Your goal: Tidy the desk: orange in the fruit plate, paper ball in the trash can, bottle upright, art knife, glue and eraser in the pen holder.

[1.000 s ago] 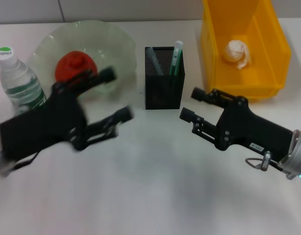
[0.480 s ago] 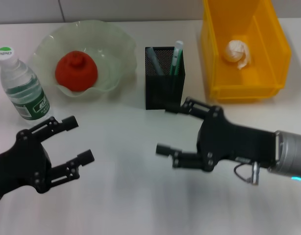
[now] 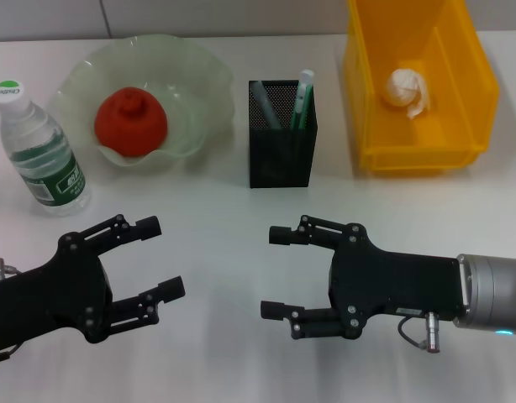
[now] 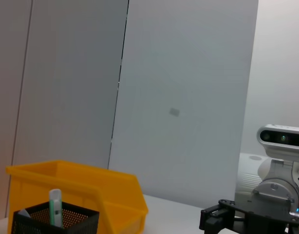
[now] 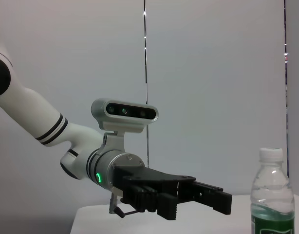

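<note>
The orange lies in the pale green fruit plate. At the far left the bottle stands upright, and it also shows in the right wrist view. Inside the yellow trash can rests the paper ball. The black mesh pen holder holds a green-and-white stick and a grey-teal item; I cannot tell which is the art knife or the glue. The eraser is hidden. My left gripper and right gripper hover open and empty near the front edge, facing each other.
The left wrist view shows the yellow bin and the pen holder from the side, with a wall behind. Bare white table lies between the grippers and the objects at the back.
Both grippers have drawn back from the plate and pen holder toward the near edge. The left one left the plate area; the right one swung down and left. The left stays open; the right has opened wider.
</note>
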Tool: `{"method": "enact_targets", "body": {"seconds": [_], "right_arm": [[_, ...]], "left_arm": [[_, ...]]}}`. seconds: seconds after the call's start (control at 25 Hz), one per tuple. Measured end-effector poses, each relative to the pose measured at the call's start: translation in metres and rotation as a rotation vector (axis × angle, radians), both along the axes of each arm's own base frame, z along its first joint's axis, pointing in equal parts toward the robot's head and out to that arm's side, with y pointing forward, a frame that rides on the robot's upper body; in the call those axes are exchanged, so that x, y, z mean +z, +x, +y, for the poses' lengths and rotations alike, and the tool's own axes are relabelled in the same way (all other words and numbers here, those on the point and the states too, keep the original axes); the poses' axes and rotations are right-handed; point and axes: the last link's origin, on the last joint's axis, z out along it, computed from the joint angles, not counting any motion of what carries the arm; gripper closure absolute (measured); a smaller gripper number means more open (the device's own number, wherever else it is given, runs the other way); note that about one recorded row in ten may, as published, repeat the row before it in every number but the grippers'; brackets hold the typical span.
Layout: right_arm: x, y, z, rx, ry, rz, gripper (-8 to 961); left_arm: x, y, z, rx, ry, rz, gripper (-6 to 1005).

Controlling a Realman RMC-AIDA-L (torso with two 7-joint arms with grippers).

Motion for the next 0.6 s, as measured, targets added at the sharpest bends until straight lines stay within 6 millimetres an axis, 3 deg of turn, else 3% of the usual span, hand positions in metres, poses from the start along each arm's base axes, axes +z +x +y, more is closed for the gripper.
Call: {"method": "enact_targets", "body": {"seconds": [0.6], "right_arm": [[-0.0023,0.0019,-0.0033,-0.016,-0.009,0.003,135]], "left_arm": [[-0.0041,0.0015,-0.0027,0.001,-0.014,-0.011,197]]}}
